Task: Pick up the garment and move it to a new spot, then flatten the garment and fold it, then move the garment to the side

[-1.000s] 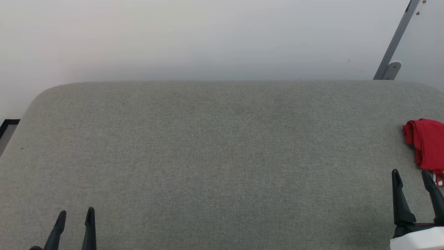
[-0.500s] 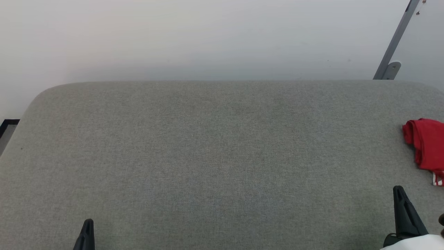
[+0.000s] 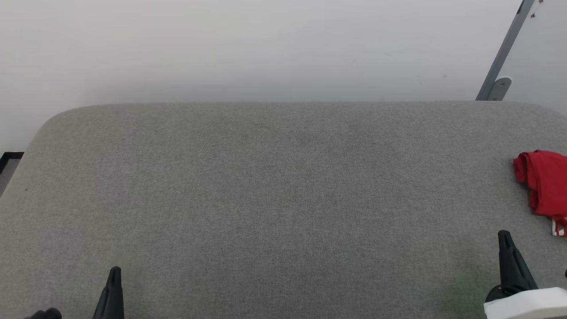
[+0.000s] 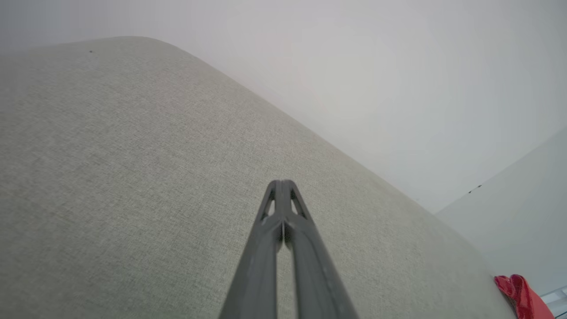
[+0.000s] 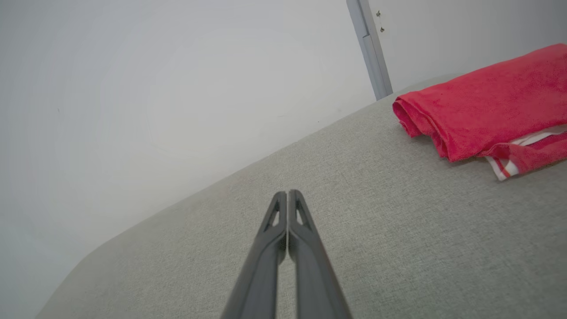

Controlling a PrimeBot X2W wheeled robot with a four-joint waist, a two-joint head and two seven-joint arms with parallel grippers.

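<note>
Jaws have closed, empty, on left gripper (image 3: pixel 114 270) at 7 o'clock and right gripper (image 3: pixel 503 234) at 4; garment (image 3: pixel 546 186) lies folded at 3 o'clock on grey pad (image 3: pixel 283 177).

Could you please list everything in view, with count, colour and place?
garment: one, red with red-and-white trim, folded at the pad's right edge
pad: one, grey fabric, spanning the scene
wall: one, white, behind the pad
bar: one, grey metal, slanted at upper right
left gripper: one, dark, shut, lower left over the pad
right gripper: one, dark, shut, lower right, short of the garment
right forearm: one, white, bottom right corner
</note>
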